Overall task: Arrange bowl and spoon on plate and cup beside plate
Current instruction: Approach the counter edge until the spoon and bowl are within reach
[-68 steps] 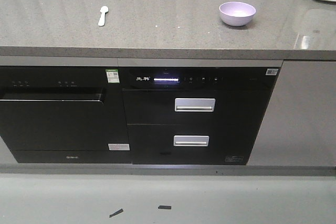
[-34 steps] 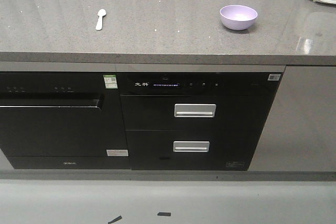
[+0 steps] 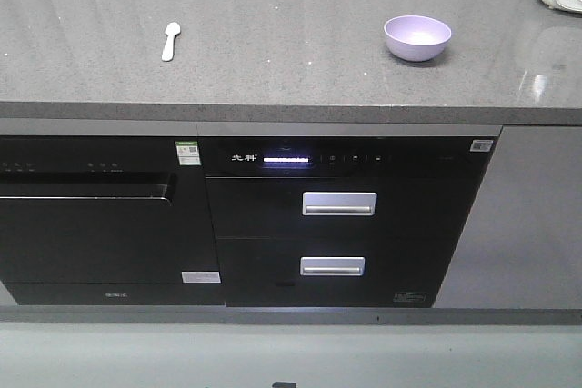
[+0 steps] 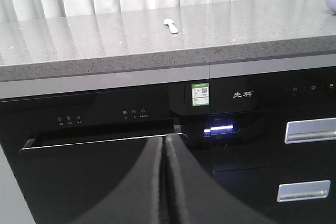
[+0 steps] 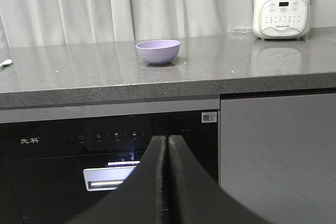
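A lavender bowl [image 3: 416, 37] stands upright on the grey countertop [image 3: 273, 52] toward the right; the right wrist view also has the bowl [image 5: 158, 51]. A pale spoon [image 3: 169, 41] lies on the left part of the counter, and the spoon [image 4: 170, 25] shows in the left wrist view too. My left gripper [image 4: 165, 139] is shut and empty, held above counter height, back from the counter. My right gripper [image 5: 167, 140] is shut and empty, above counter height before the drawer unit. The plate and the cup are out of view.
Below the counter sit a black dishwasher [image 3: 91, 215] and a black drawer unit with two silver handles [image 3: 338, 203]. A white appliance [image 5: 283, 6] stands at the counter's far right. White curtains [image 5: 126, 3] hang behind. A grey cabinet panel [image 3: 527, 215] is at the right.
The front view has shifted: the counter and appliances sit lower in the frame. The bowl and spoon have not moved on the counter.
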